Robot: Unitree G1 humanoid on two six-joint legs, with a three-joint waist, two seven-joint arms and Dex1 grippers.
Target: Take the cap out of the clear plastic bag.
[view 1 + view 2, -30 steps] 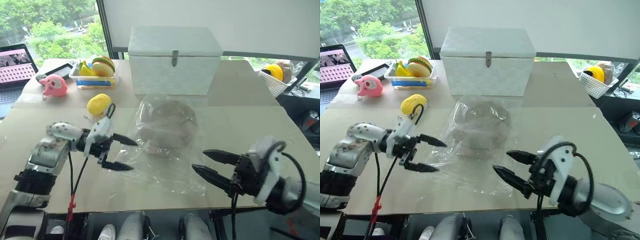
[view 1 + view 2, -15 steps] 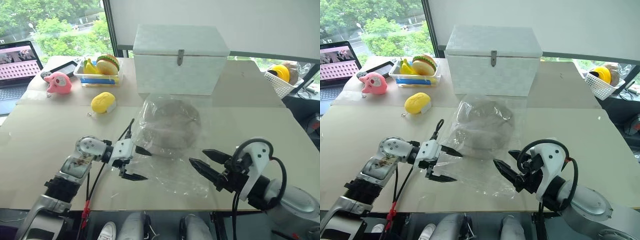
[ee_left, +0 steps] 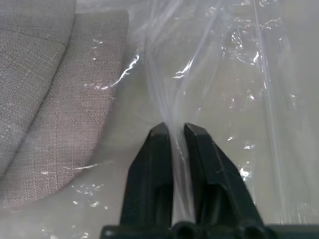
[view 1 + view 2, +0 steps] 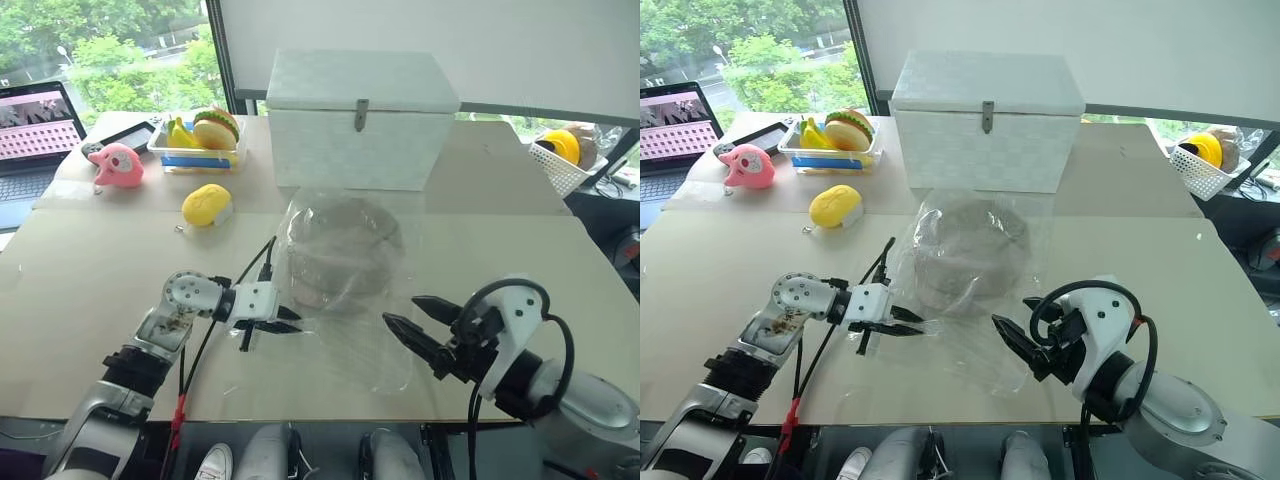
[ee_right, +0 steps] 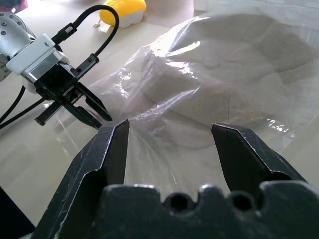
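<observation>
Left gripper (image 3: 173,130) pinches the bag (image 4: 345,330) beside the cap (image 4: 338,250); right gripper (image 4: 420,322) gapes empty. White box (image 4: 362,118) behind, yellow toy (image 4: 206,204) left on bench (image 4: 90,260).

Your left claw (image 3: 172,133) is reaching low toward the desk's middle with its fingers pinching together on a fold of the clear plastic bag (image 3: 209,74). Your right claw (image 5: 170,137) is hovering near the front edge, fingers spread apart.

The cap (image 4: 338,255) is beige-tan inside the clear, glossy bag (image 4: 345,330). Behind stands a white box (image 4: 362,120); a yellow toy (image 4: 205,204) and a pink toy (image 4: 116,165) lie left.
</observation>
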